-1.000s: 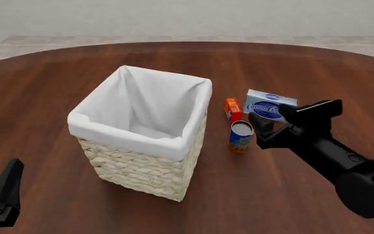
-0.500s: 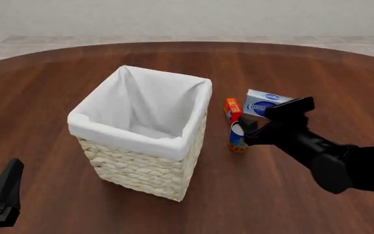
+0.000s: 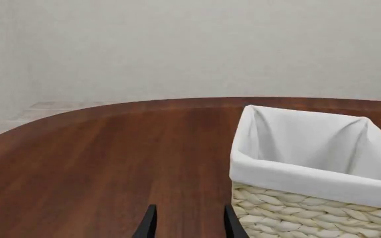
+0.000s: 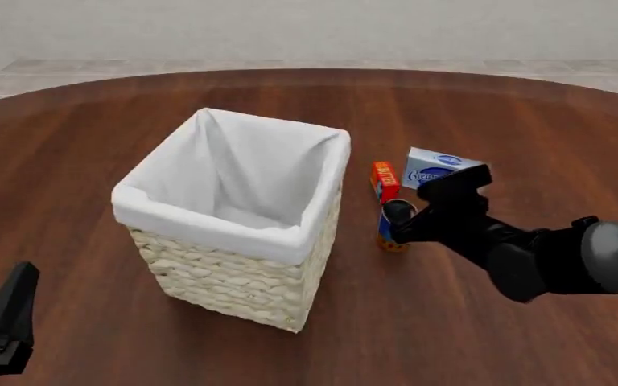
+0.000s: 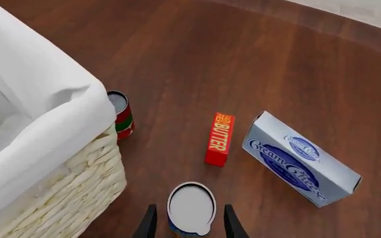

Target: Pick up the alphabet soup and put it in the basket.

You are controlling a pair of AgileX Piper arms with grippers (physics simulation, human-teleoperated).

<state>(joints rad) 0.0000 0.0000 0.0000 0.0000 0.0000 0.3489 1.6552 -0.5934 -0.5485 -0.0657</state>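
The round dark-wood bench (image 4: 524, 112) fills most of the front view, with a pale tiled floor and a plain light wall beyond its far edge. On it stands the basket (image 4: 239, 277), open side up with its white lining folded over the rim, so a can could be lowered straight in from above. To its right lie a blue-and-white cream cheese box (image 5: 301, 166), an orange butter box (image 5: 220, 139) and, close beside the basket's far side, a red-and-green can (image 5: 120, 115). The alphabet soup (image 5: 191, 208) stands upright on the bench just right of the basket. The right claw (image 5: 186, 225) is spread, a finger on either side of the can, apparently lined up to close on it. The left claw (image 3: 186, 223) waits well clear at the near left, spread and empty.
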